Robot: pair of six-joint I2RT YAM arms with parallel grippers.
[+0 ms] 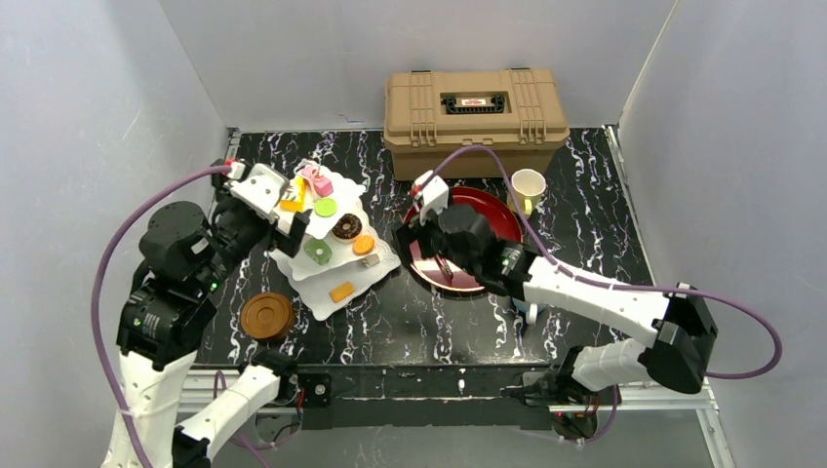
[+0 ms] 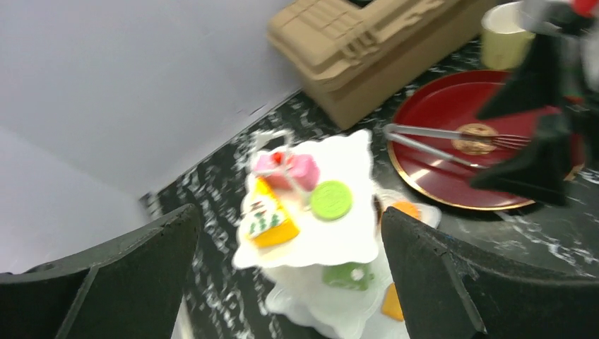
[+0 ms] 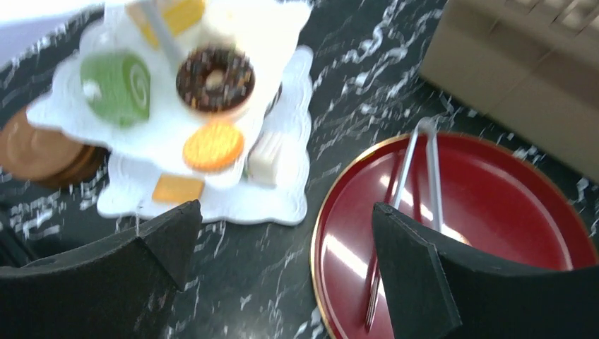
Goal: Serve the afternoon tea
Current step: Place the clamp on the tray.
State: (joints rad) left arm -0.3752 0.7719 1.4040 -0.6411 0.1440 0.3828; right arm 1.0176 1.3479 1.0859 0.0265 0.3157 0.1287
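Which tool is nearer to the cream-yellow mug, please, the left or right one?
Right. The right tool hangs over the red tray's left edge, with the mug just past the tray's far right; the left tool is over the white stand, farther left.

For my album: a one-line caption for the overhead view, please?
Left gripper and right gripper, both open, flank a white three-tier stand of toy pastries.

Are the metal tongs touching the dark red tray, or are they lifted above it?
Touching. The right wrist view shows the tongs leaning in the dark red tray, with their joined end up on its rim.
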